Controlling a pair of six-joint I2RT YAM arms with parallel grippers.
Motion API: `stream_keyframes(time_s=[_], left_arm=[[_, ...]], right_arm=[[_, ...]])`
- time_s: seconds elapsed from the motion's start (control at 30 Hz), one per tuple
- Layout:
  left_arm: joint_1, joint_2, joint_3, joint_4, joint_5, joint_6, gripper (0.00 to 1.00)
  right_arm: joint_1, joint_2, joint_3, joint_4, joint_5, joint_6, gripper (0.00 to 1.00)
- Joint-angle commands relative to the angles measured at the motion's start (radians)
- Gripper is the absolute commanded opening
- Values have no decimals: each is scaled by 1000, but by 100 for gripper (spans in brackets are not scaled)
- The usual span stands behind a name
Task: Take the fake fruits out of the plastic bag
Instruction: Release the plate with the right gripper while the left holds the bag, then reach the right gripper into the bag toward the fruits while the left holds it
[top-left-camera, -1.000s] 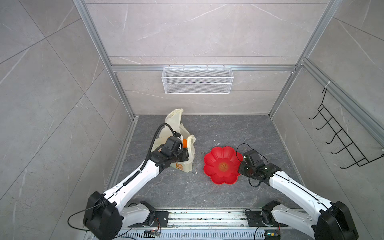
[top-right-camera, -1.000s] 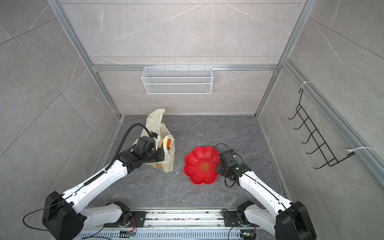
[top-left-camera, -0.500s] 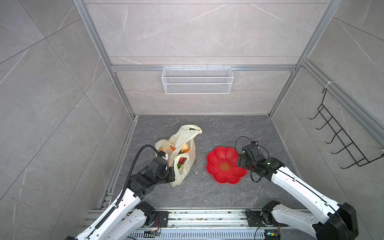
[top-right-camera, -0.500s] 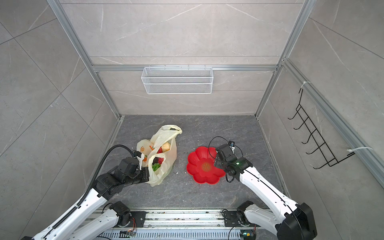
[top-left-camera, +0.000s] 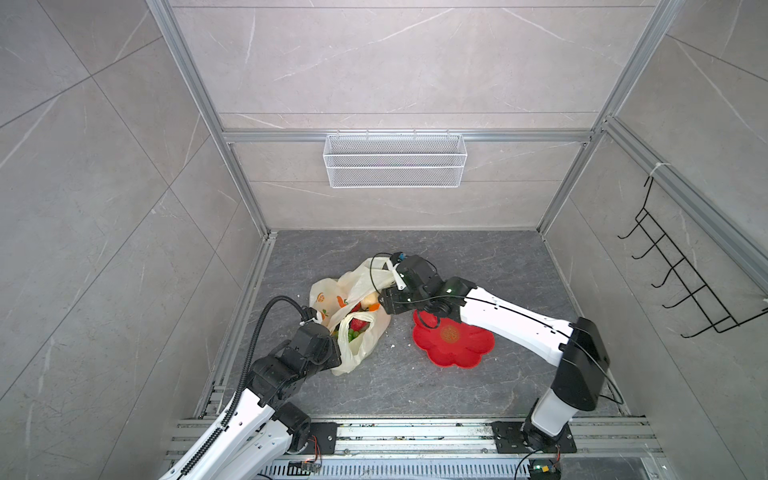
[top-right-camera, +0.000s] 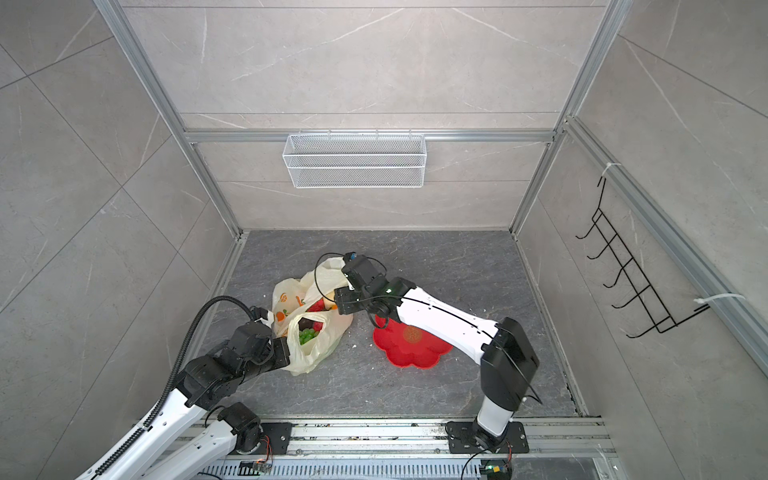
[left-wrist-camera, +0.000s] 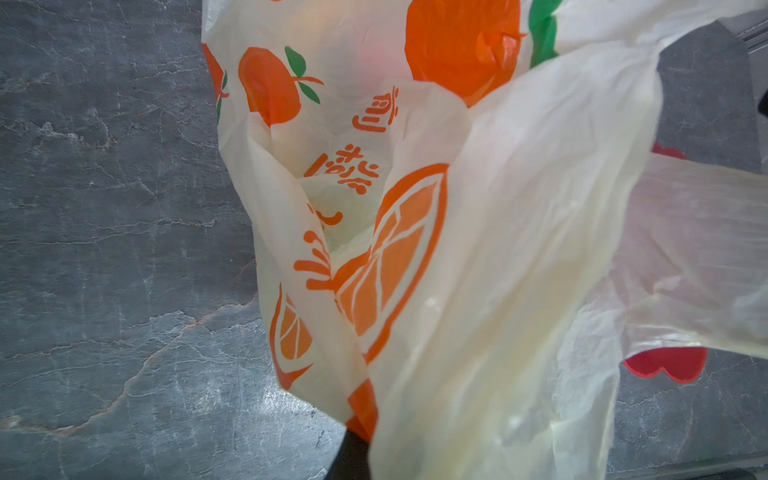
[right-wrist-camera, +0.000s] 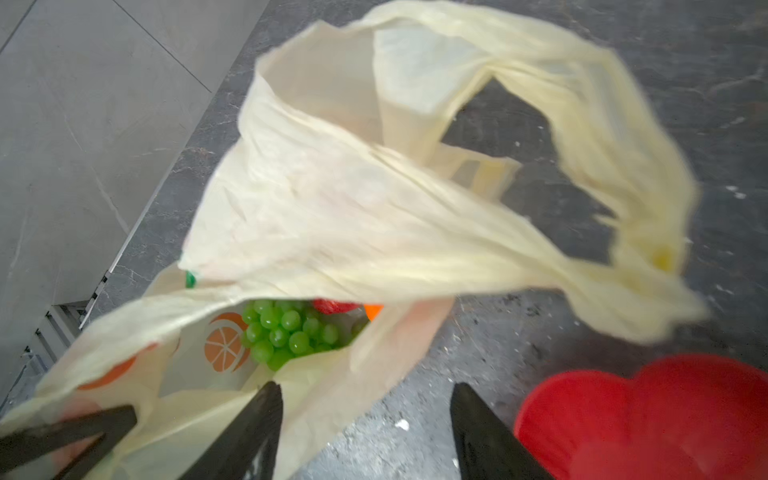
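Grey floor, bag now low and gaping, right arm at its mouth

Grey stone-look floor (top-left-camera: 415, 386) carries the plastic bag (top-left-camera: 361, 336). A second ago it stood bunched up toward the back wall; now it lies lower and nearer the front rail, with its mouth spread. The left gripper (top-left-camera: 333, 354) has drawn back with it and stays clenched on the bag's near edge. The right gripper (right-wrist-camera: 365, 397), closed beside the red plate (top-left-camera: 453, 345) a second ago, has crossed to the bag's mouth, jaws parted and nothing between them. I judge this the turn from opening to picking. The fake fruits are still inside but exposed: grape bunch (right-wrist-camera: 286, 328), strawberry (right-wrist-camera: 334, 305) and a bit of orange fruit (right-wrist-camera: 372, 311) show in the opening. No fruit shows on the plate.

In the left wrist view the bag bears printed oranges (left-wrist-camera: 270, 83), a cut slice (left-wrist-camera: 395, 249) and orange-red characters (left-wrist-camera: 357, 170). I cannot read them, and no brand name is legible
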Motion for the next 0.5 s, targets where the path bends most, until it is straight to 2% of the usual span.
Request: stream_keyframes(time_s=[0.0, 0.17, 0.33, 0.47], left_arm=[[-2, -1, -13, 38, 10, -1, 0], [-1, 19, -17, 33, -27, -19, 0], [-1, 47, -17, 27, -100, -66, 0], [0, 64, -21, 39, -154, -68, 0]], right_arm=[[23, 81, 97, -16, -48, -44, 66], [60, 168, 142, -96, 10, -82, 62], [86, 99, -37, -88, 62, -59, 58], [163, 54, -159, -61, 73, -31, 57]])
